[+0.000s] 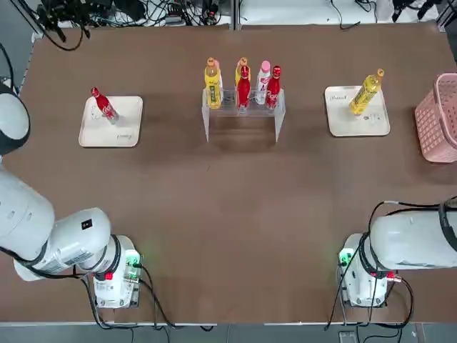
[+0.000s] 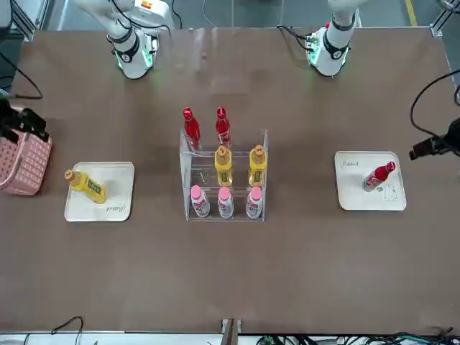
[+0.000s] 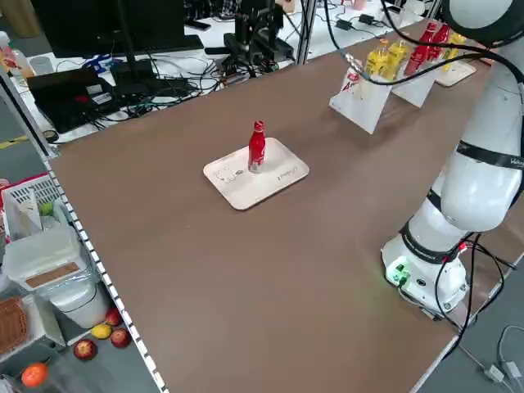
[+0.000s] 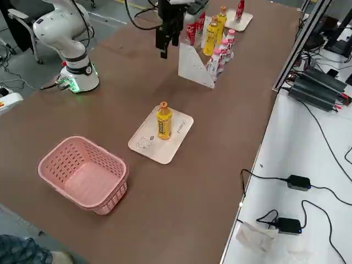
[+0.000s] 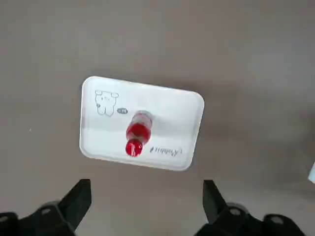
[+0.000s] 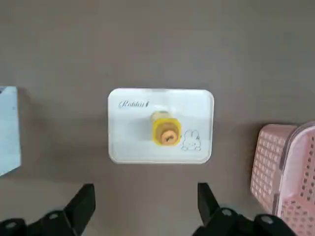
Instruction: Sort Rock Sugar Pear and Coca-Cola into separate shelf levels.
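- The left gripper (image 5: 147, 183) is over the bench (image 1: 228, 243), on the robot's side of the left tray (image 1: 128, 128). Its jaws are wide apart with nothing in them.
- The right gripper (image 6: 146, 185) is over the bench too, roughly above the right tray (image 1: 343, 125). Its jaws are wide apart and hold nothing.
- The red bottle (image 3: 256, 149) stands on the left tray. It points straight up, red cap on top, so its long way is up and down.
- The yellow bottle (image 4: 164, 123) stands on the right tray, just as straight, orange cap up.
- Both look light and a bit slippery, and might squash if pinched hard. I'd grab each round its middle, under the neck, gently. They look easy to tip.
- The rack (image 1: 277, 123) stands between the trays with more bottles on it.
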You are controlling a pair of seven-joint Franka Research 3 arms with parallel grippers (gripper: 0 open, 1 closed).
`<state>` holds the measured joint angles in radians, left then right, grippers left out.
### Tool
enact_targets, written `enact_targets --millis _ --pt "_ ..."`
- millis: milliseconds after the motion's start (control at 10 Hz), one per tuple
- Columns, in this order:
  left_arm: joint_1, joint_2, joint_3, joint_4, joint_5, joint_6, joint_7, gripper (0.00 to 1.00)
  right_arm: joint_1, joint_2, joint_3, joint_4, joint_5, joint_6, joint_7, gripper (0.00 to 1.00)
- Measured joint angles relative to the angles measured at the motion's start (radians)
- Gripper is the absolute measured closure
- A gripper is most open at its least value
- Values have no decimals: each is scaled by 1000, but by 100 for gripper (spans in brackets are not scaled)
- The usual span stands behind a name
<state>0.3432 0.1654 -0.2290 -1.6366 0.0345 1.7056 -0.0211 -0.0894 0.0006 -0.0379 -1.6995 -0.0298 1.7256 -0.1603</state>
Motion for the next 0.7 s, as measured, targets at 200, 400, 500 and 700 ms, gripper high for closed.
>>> enact_targets --millis 200,400,500,700 --pt "0 -39 -2 -181 13 224 0 0 -54 31 -2 -122 1 172 -49 8" --pt "1 -93 -3 -320 24 340 3 0 -63 72 -3 -182 19 277 -50 9" --pt "12 -114 -4 -373 26 375 8 0 -63 86 -3 -218 30 336 -50 9" --pt "65 -144 -3 -506 27 496 65 1 -62 96 -2 -282 32 392 -76 9"
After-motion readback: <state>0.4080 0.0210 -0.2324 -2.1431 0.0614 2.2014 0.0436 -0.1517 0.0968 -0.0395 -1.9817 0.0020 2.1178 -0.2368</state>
